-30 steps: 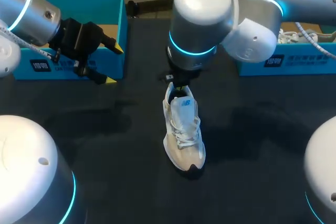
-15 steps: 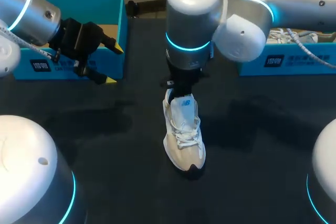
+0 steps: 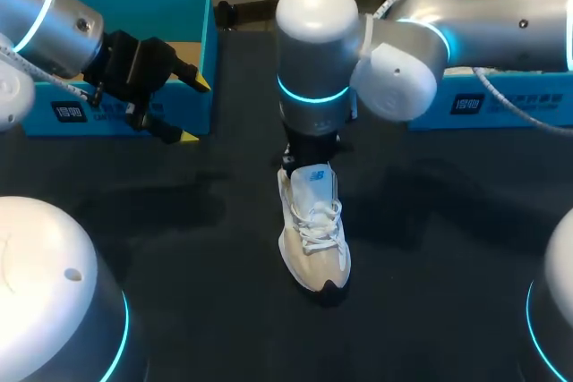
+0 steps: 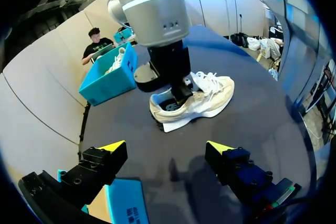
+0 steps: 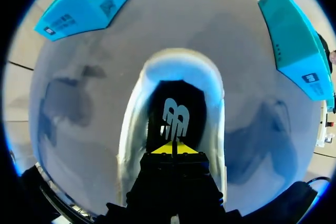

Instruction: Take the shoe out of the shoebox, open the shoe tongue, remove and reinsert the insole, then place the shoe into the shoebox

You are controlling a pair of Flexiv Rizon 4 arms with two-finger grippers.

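The right gripper [image 5: 174,149] has its two yellow tips pressed together, down inside the heel opening of the shoe [image 5: 131,124]; whether anything thin is pinched between them I cannot tell. The shoe's white rim curves around the tips on both sides and ahead of them, with the dark lining just beyond. The shoe stands upright on its sole on the dark table [image 3: 179,221], heel under this gripper and laced toe pointing away from it. The other blue box [image 3: 501,105] stands well apart, off to the side from which the right arm comes in. The left gripper [image 4: 167,148] is spread wide with nothing between its fingers (one tip sits right by the corner of the blue box [image 3: 134,6]), and the shoe lies well ahead of it.
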